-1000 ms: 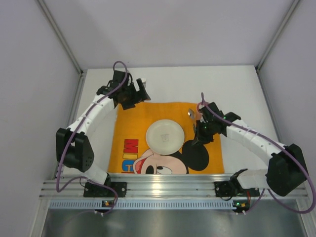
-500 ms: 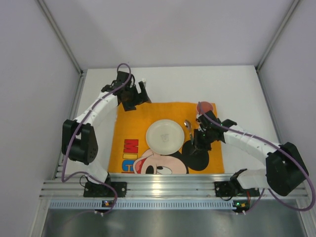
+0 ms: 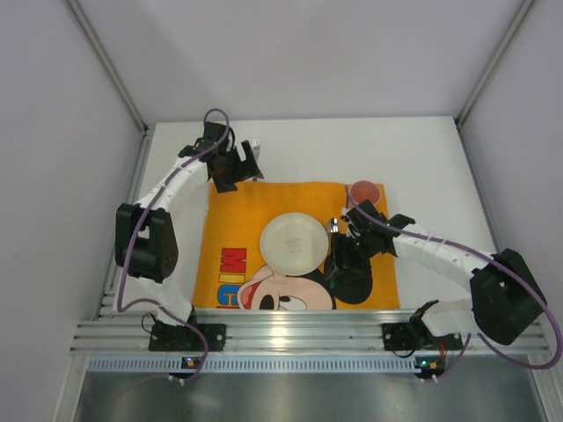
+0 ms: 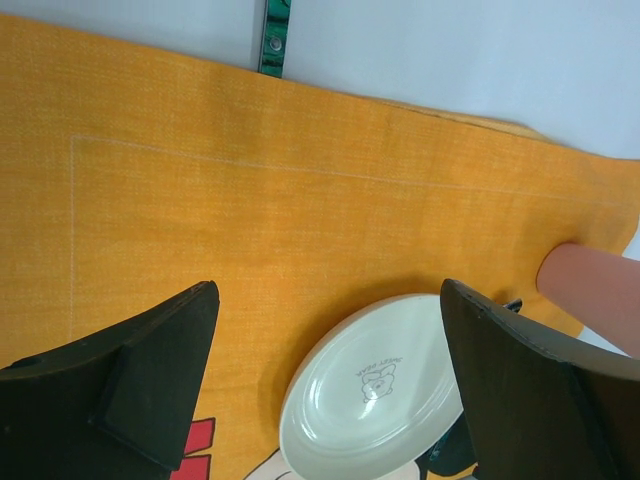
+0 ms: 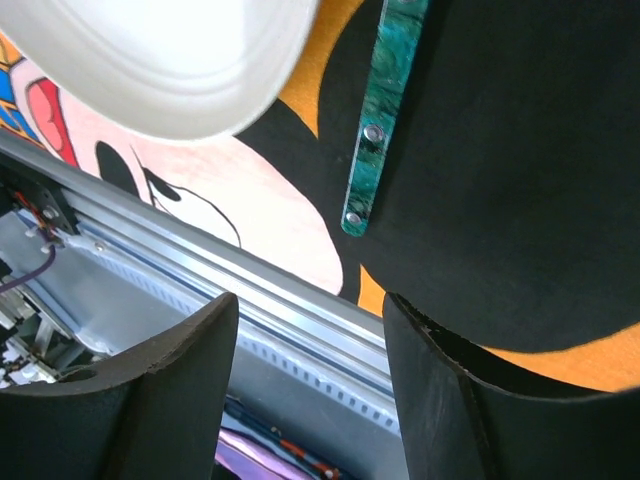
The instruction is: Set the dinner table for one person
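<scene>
Dinner table (image 3: 413, 158): white top, fills the middle of the overhead view.
- Orange Mickey placemat (image 3: 237, 220) lies centre-bottom on it.
- White plate (image 3: 294, 243) sits on the mat, with a pink cup (image 3: 364, 190) at the mat's upper right corner.
- Green-handled utensil (image 5: 385, 110) lies flat on the black ear print, just right of the plate.

Right arm: elbow at lower right, forearm reaching left. Right gripper (image 3: 341, 257) is over the ear print, jaws parted with nothing between them. The handle end lies just beyond the tips.

Left arm: folded up the left side. Left gripper (image 3: 230, 167) is at the mat's upper left corner, jaws wide and empty.

Second green handle (image 4: 275, 35) lies on bare table past the mat's edge.
</scene>
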Controlling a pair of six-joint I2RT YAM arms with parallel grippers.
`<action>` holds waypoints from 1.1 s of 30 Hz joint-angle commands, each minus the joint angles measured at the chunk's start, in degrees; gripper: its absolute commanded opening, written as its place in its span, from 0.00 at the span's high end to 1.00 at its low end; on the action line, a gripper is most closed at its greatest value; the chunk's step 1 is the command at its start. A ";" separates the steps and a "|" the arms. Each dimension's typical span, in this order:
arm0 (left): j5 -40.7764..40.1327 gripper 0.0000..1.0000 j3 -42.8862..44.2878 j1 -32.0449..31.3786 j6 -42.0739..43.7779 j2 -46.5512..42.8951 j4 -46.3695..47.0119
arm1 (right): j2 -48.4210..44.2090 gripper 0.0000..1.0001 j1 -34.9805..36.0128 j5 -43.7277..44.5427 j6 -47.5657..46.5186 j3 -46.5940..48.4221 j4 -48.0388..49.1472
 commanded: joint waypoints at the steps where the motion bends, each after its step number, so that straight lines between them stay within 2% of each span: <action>1: 0.04 0.03 4.09 1.21 1.87 2.23 1.98 | -0.75 0.40 1.67 0.48 -0.20 3.32 -2.93; 9: -5.84 0.06 17.09 2.09 6.44 15.92 3.30 | -5.23 0.39 1.85 6.28 -2.58 12.56 -14.98; 12: -6.99 0.16 23.86 1.92 7.93 21.81 3.21 | -6.99 0.39 1.94 7.68 -2.32 14.58 -17.54; 14: -8.57 0.17 27.63 1.22 9.16 24.29 3.30 | -8.04 0.39 1.94 9.01 -1.79 15.11 -18.51; 16: -12.86 0.18 29.75 0.69 11.45 27.80 2.69 | -8.84 0.39 1.85 10.24 -1.61 15.38 -19.47; 25: -19.20 0.24 36.79 -3.53 17.86 37.74 1.20 | -6.47 0.39 1.85 12.70 -3.02 18.71 -22.55; 27: -21.92 0.36 38.28 -4.76 19.09 39.76 0.23 | -5.16 0.39 1.85 13.05 -3.72 19.24 -22.64; 28: -23.06 0.46 39.16 -5.03 19.36 40.29 -0.21 | -4.63 0.39 1.76 13.05 -4.07 19.85 -22.81; 29: -24.99 0.64 39.52 -5.38 19.71 40.73 -1.00 | -4.10 0.40 1.76 13.05 -4.59 20.21 -22.90; 31: -26.58 0.76 39.69 -5.47 19.98 41.61 -1.27 | -2.70 0.39 1.76 12.88 -5.04 21.43 -23.08; 32: -28.59 0.86 39.87 -5.47 20.59 41.96 -1.36 | -2.25 0.39 1.76 12.97 -5.56 21.88 -23.08; 33: -29.66 0.91 40.22 -5.38 20.94 42.84 -1.62 | -1.46 0.39 1.76 12.88 -5.91 22.23 -23.08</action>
